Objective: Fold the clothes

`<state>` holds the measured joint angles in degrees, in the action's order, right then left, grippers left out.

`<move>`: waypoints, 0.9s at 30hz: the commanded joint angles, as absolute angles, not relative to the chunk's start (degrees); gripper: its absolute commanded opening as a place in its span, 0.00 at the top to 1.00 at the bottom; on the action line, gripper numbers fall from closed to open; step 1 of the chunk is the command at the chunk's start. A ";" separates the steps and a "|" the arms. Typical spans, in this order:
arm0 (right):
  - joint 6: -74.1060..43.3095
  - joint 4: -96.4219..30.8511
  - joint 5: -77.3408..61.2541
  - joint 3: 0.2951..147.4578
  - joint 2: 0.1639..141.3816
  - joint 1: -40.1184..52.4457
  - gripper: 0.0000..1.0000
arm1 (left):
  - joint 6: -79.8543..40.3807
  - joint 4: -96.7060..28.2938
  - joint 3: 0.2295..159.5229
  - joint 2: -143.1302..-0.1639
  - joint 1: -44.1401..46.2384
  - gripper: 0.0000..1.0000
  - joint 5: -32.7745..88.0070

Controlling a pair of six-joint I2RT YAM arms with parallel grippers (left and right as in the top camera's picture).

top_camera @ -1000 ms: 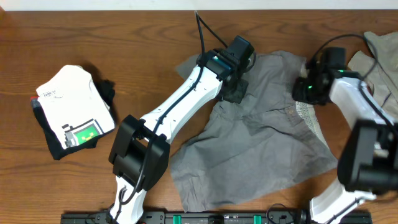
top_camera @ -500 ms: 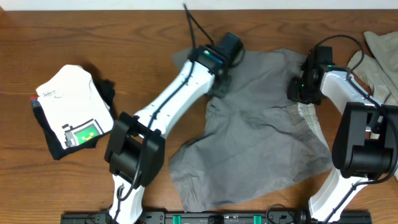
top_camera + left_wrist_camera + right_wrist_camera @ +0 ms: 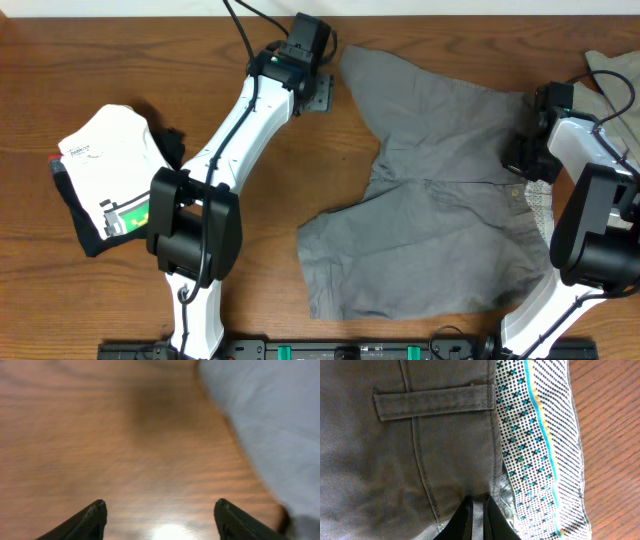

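The clothes are a pair of grey shorts lying spread out over the middle and right of the table, waistband to the right. My left gripper hovers open over bare wood just left of the far leg's edge. In the left wrist view the left gripper holds nothing, and grey cloth lies to its upper right. My right gripper sits at the waistband. It is the right gripper shut on a pinched fold of the shorts, beside the dotted inner lining.
A folded white shirt on a dark garment lies at the left. Another pale garment is heaped at the back right corner, behind the right arm. Brown wooden tabletop shows in front and to the left.
The left gripper let go of the shorts' far leg, opened, and moved left and back onto bare wood. The right gripper pulled the waistband rightward, and the shorts now lie flatter.
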<state>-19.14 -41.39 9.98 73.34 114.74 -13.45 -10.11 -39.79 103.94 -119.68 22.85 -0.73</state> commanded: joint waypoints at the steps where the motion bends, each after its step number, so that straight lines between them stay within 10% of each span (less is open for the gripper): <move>1: -20.32 -43.09 13.04 69.47 120.44 -13.85 0.92 | -8.73 -35.57 103.18 -123.37 22.20 0.29 11.31; 19: -20.16 -44.77 13.04 69.47 120.44 -11.11 0.92 | -15.31 -12.23 103.18 -138.39 23.22 0.31 38.59; 23: -20.16 -44.84 13.04 69.47 120.44 -10.96 0.93 | -15.29 -10.24 103.20 -138.34 23.81 0.72 40.32; 27: -20.14 -45.10 13.04 69.47 120.44 -10.96 0.93 | -15.33 -8.69 103.22 -138.32 23.81 0.88 42.04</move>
